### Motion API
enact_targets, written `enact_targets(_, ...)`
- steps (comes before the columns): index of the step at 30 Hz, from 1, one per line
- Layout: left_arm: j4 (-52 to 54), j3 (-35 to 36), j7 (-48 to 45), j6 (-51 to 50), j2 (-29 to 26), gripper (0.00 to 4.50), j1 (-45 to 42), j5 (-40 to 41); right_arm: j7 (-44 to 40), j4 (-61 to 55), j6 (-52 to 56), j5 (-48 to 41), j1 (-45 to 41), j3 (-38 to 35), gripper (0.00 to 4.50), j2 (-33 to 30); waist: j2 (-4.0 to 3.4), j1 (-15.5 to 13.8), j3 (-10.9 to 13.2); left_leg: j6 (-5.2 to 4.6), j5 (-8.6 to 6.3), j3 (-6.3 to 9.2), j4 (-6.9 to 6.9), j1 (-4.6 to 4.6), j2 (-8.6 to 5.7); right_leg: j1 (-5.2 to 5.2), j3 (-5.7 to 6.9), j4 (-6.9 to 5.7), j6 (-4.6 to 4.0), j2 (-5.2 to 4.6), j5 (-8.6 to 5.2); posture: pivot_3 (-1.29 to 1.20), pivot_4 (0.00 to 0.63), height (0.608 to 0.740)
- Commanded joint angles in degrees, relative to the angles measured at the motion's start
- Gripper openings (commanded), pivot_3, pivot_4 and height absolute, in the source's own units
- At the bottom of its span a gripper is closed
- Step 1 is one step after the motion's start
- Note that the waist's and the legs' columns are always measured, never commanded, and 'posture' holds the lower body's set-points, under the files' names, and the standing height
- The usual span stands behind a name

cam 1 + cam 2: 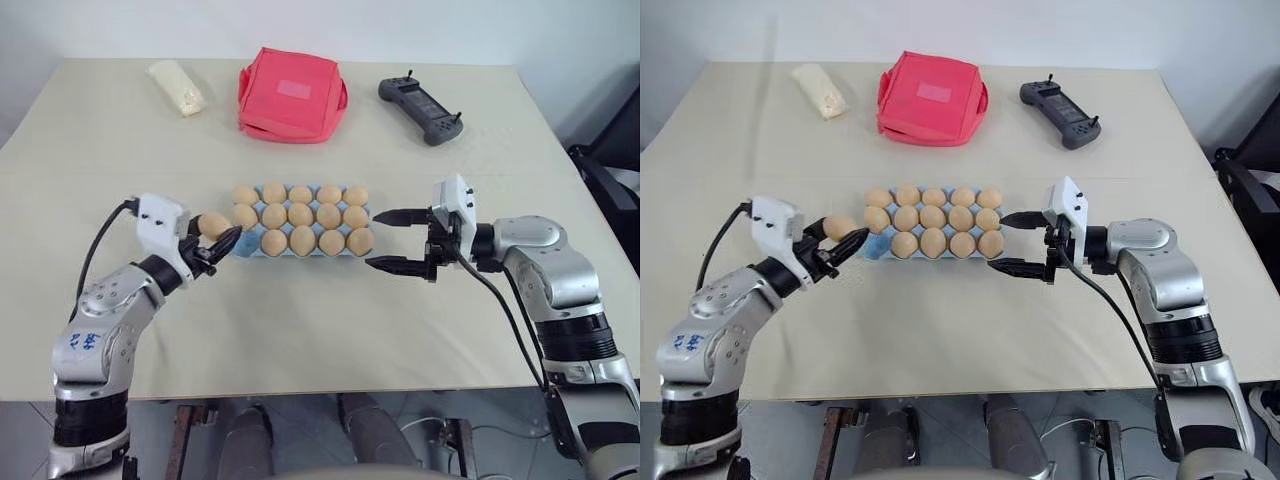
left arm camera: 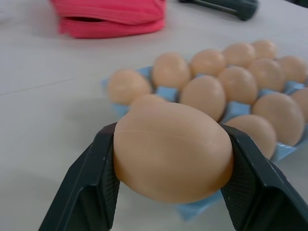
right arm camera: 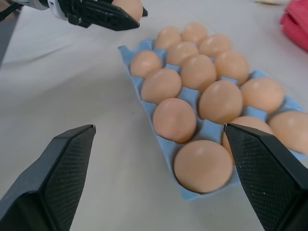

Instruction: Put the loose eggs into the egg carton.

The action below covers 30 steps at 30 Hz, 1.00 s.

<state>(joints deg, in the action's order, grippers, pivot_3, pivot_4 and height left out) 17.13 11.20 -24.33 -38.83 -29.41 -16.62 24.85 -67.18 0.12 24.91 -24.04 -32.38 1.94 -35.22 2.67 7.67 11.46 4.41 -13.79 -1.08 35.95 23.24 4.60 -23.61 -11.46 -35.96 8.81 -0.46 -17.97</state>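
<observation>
Left gripper [image 1: 222,243] clamping loose egg [image 1: 213,225] beside egg carton [image 1: 252,252]; right gripper [image 1: 397,240] hovering spread wide, holding nothing, at opposite end.

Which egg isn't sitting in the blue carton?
The smooth tan-orange egg pinched in the left tool, beside the light blue moulded carton; the others sit in cups.

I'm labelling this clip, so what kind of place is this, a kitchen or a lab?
Probably a robot test room, not a kitchen: a plain table against a bare wall, with a handheld controller lying beside a red fabric bag, and an egg carton laid out as a practice task.
</observation>
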Motion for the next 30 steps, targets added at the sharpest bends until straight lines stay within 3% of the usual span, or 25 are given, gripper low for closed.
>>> enact_targets(1, -3.0, -3.1, -3.3, 0.8, -1.3, 2.47, -3.0, -0.9, 2.2, -4.6, 0.2, -1.7, 2.0, -3.1, 4.50, -1.0, 0.00, 0.1, 0.0, 0.00, 0.00, 0.00, 0.00, 0.00, 0.00, 0.00, 0.00, 0.00, 0.01, 0.00, 0.00, 0.00, 0.150, 0.740)
enact_targets(10, -9.8, -6.1, -7.6, 3.6, -2.0, 2.47, -7.5, -3.1, 7.3, -10.8, 2.2, -3.0, 7.4, -6.3, 4.50, -1.9, 0.00, -0.1, 0.0, 0.00, 0.00, 0.00, 0.06, 0.00, 0.00, 0.02, -0.01, -0.03, 0.04, 0.00, 0.02, 0.00, 0.150, 0.740)
enact_targets(16, -8.2, -3.9, -8.1, 1.3, -3.1, 4.35, -8.2, -1.9, 8.6, -12.6, 2.6, -3.6, 9.2, -7.5, 4.50, -2.7, 0.00, -0.1, 0.0, -0.01, 0.01, 0.01, 0.06, 0.00, 0.00, 0.02, -0.01, -0.03, 0.04, 0.00, 0.02, 0.00, 0.150, 0.740)
enact_targets(17, -7.6, -3.7, -8.2, 0.8, -3.4, 4.47, -8.2, -1.6, 8.8, -12.6, 2.5, -3.7, 9.2, -7.5, 4.50, -2.8, 0.00, -0.1, 0.0, -0.01, 0.01, 0.01, 0.06, 0.00, 0.00, 0.02, -0.01, -0.04, 0.05, 0.00, 0.02, 0.00, 0.150, 0.740)
enact_targets(25, -3.5, -1.3, -8.2, -1.9, -6.2, 4.47, -8.1, -0.4, 8.7, -10.9, 1.4, -3.5, 8.0, -6.7, 4.50, -2.9, 0.00, -0.1, 0.0, -0.01, 0.01, 0.02, 0.02, 0.02, 0.01, 0.00, -0.01, -0.02, 0.04, 0.01, 0.02, 0.00, 0.150, 0.740)
enact_targets(30, -4.1, 3.8, -10.4, -0.8, -9.5, 4.47, -7.9, 1.6, 8.4, -10.3, 1.0, -3.5, 7.9, -6.8, 4.50, -3.0, 0.00, -0.1, 0.0, -0.01, 0.01, 0.01, 0.02, 0.01, 0.00, 0.00, 0.00, -0.02, 0.03, 0.00, 0.01, 0.00, 0.150, 0.740)
